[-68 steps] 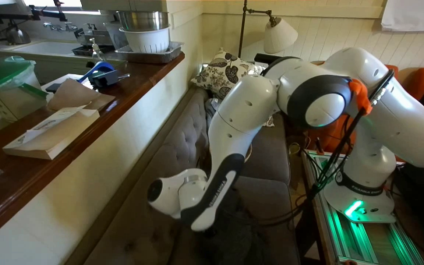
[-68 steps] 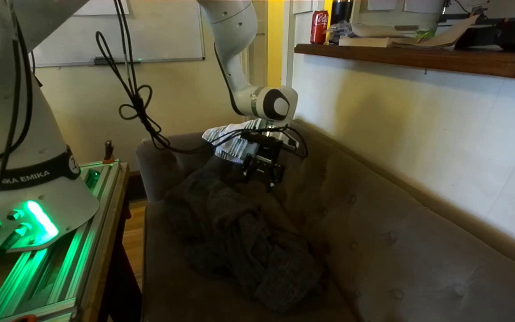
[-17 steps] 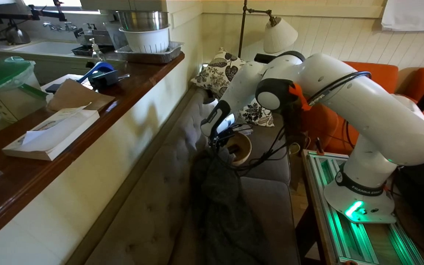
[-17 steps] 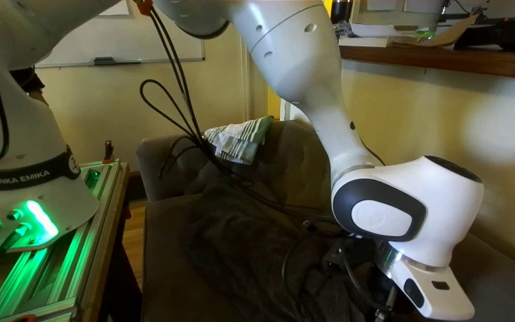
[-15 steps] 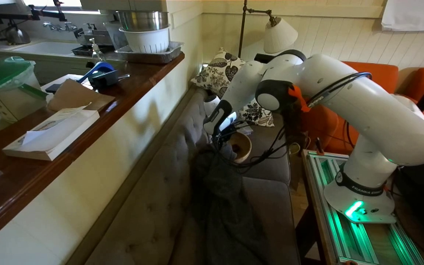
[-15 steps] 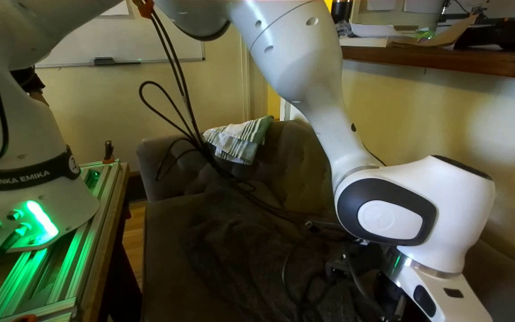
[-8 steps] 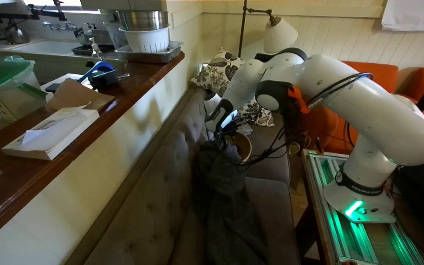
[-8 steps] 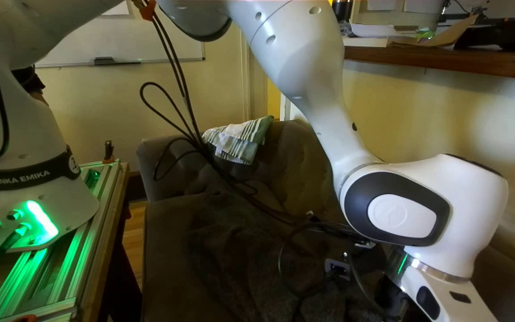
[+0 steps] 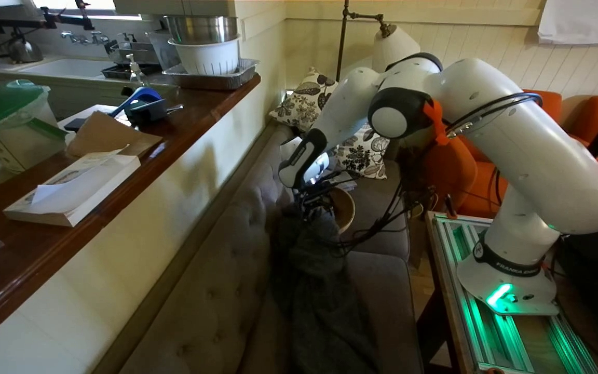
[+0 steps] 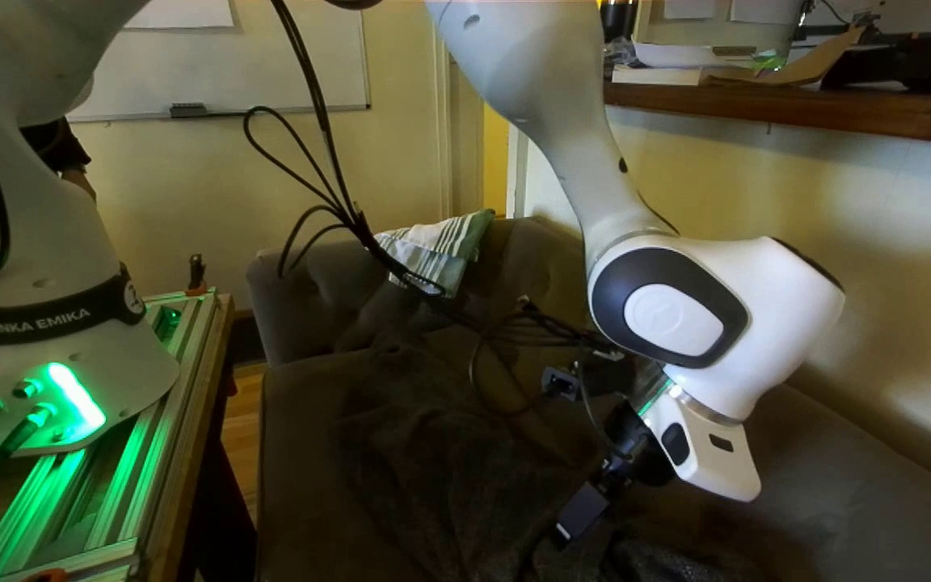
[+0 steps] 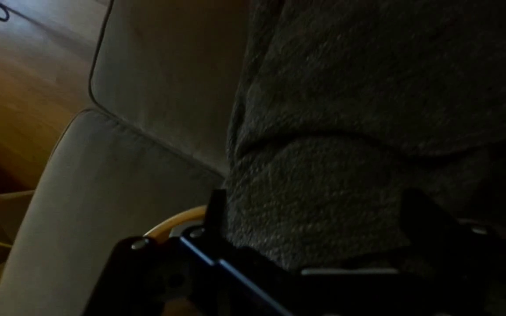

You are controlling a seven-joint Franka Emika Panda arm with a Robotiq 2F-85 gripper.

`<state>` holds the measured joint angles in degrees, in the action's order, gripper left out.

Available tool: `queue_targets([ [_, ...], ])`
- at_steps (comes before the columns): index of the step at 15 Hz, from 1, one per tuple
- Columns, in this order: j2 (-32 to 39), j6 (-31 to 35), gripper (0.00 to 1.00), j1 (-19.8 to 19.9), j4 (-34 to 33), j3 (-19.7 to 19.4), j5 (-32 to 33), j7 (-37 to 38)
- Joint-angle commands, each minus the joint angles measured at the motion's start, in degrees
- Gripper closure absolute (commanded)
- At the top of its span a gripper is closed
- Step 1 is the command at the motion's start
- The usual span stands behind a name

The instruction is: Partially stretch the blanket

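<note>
In the wrist view, the likeliest failure is a poor catch: the 2 fingers point(image 11: 215, 215) stand spread well apart with nothing seen pinched, and the blanket point(image 11: 327, 197) looks broad and fairly flat there, so closing without enough depth would probably skim it or take a thin fold that slips free on the pull. The bowl point(image 11: 169, 223) peeks out just behind a finger, and a sideways drag could knock it. The blanket fills the gap between the fingers and runs on past the finger farther from the bowl; whether they touch it, I cannot tell. In an exterior view, the blanket lies in folds lengthwise along the couch point(image 9: 382, 291), its far end by the fingers and just beside the bowl, so hauling it that way might tip the bowl. In an exterior view, loose cables point(image 10: 370, 240) loop above the blanket; if the arm point(image 10: 550, 105) swings, they could hook a fold and spoil the stretch. There the fingers slant down over the blanket, too dark to show how near.
</note>
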<state>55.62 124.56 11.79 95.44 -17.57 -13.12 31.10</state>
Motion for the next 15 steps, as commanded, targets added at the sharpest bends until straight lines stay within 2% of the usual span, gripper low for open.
queue_targets([
  [1, -3.8, 2.3, 0.0, -0.5, 7.0, 3.4, -4.7, 2.7],
  [3, -2.1, 9.6, 0.0, -1.2, 8.8, 6.3, -9.5, 5.4],
  [6, 1.1, 23.3, 0.0, -0.7, 10.1, 14.0, -17.9, 3.1],
  [8, 4.6, 33.4, 0.0, -2.9, 8.6, 16.8, -21.3, 1.3],
  [10, 8.0, 43.6, 0.0, -3.2, 7.0, 20.3, -21.5, 0.7],
  [12, 10.8, 51.5, 0.0, -6.2, 5.6, 19.8, -19.2, 1.2],
  [13, 11.7, 53.1, 0.0, -8.9, 5.1, 17.3, -17.8, 2.0],
  [15, 11.6, 54.2, 0.0, -11.5, 4.8, 14.2, -16.3, 1.7],
])
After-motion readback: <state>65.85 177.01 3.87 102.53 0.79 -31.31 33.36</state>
